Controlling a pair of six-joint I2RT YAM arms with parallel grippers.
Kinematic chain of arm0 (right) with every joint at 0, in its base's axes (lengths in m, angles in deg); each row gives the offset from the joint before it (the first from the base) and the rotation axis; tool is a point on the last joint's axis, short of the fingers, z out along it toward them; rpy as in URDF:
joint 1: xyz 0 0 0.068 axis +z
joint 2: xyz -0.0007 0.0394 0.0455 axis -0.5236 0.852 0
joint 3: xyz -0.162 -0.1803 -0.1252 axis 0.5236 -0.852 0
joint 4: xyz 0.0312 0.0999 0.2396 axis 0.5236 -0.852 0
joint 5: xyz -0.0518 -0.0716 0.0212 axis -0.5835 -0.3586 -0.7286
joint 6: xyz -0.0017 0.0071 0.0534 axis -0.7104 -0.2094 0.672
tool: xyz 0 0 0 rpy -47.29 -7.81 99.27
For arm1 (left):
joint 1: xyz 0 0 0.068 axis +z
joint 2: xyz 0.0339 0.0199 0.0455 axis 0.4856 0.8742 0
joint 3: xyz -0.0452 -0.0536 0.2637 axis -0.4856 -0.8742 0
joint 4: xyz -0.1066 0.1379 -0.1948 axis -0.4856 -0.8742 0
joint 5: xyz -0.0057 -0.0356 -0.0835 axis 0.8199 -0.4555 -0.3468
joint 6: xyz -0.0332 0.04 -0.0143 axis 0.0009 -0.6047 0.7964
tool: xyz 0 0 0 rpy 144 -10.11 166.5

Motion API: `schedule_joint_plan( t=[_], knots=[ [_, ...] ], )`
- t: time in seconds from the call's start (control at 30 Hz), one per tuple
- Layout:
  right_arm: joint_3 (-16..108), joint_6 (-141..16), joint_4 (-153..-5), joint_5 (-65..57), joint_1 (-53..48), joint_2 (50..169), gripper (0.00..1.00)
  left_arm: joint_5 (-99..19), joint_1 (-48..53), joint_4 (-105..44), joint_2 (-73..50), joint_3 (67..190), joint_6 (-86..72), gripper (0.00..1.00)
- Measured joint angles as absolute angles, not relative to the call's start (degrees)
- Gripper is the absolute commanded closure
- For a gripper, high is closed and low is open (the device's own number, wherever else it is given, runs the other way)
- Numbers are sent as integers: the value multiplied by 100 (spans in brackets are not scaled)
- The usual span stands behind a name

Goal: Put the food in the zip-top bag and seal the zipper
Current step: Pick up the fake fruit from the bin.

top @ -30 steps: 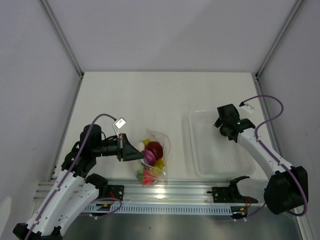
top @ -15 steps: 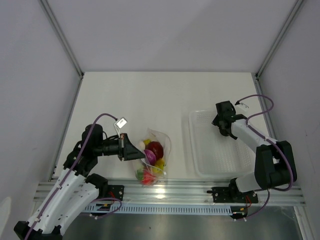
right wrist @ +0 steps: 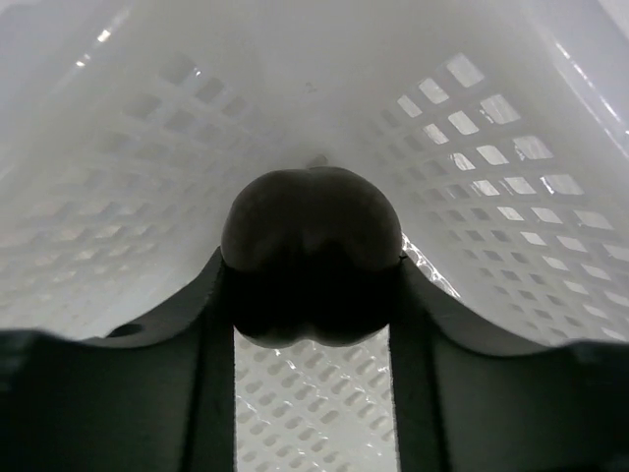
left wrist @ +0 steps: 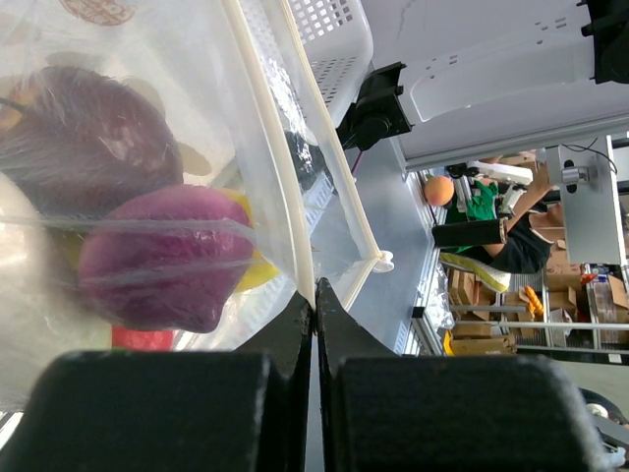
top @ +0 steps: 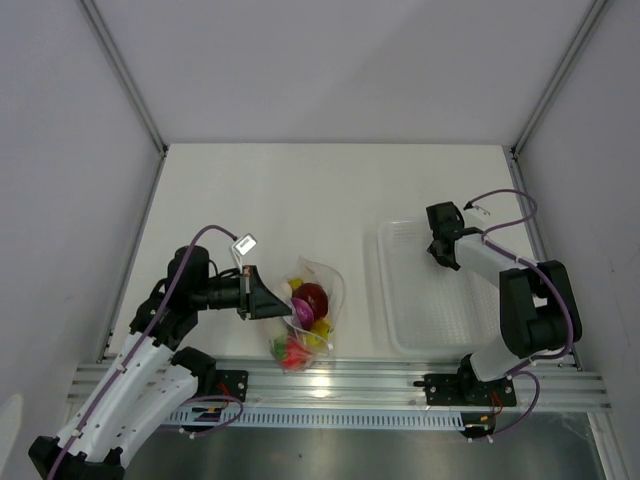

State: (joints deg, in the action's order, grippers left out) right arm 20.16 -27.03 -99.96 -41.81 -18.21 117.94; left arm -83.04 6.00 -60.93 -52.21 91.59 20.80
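The left fingers (left wrist: 314, 305) are pressing shut on the mouth edge of the small crinkly clear zip-top bag (top: 318, 275), which is lying at the lower centre of the top view on the white worktop (top: 260, 190). A purple piece (left wrist: 162, 256) is sitting inside. At the right, the right fingers (right wrist: 310, 264) are gripping a dark round fruit (right wrist: 310, 221) in the pale perforated plastic tray (top: 430, 325). I think it is best to lift the fruit straight up, with the thin press-seal zipper strip (left wrist: 263, 128) held open.
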Motion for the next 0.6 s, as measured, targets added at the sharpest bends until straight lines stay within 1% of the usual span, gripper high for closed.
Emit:
schedule_joint_plan(
  t=[0.03,0.1,0.13,0.2,0.3,0.4,0.5,0.6],
  knots=[
    [2018,-2709,-9987,-4175,-1821,11794,86,-8302,600,-6093,-5221,9159,2080,99],
    [2018,-2746,-10011,-4166,-1810,11768,94,-8291,598,-6095,-5221,9159,2080,99],
    [2018,-2755,-10075,-4157,-1764,11718,100,-8282,600,-6095,-5221,9159,2080,100],
    [2014,-2805,-10261,-4151,-1626,11501,100,-8258,600,-6095,-5221,9159,2082,99],
    [2040,-3030,-10584,-4002,-1084,10715,100,-8241,600,-6095,-5223,9159,2084,100],
    [2276,-3315,-10862,-3639,-208,9727,100,-8199,600,-6098,-5234,9159,2084,100],
    [2705,-3476,-10892,-3071,699,8922,98,-8171,600,-6095,-5265,9157,2087,100],
    [3035,-3511,-10851,-2571,1368,8509,96,-8155,598,-6093,-5315,9157,2089,99]
  ],
)
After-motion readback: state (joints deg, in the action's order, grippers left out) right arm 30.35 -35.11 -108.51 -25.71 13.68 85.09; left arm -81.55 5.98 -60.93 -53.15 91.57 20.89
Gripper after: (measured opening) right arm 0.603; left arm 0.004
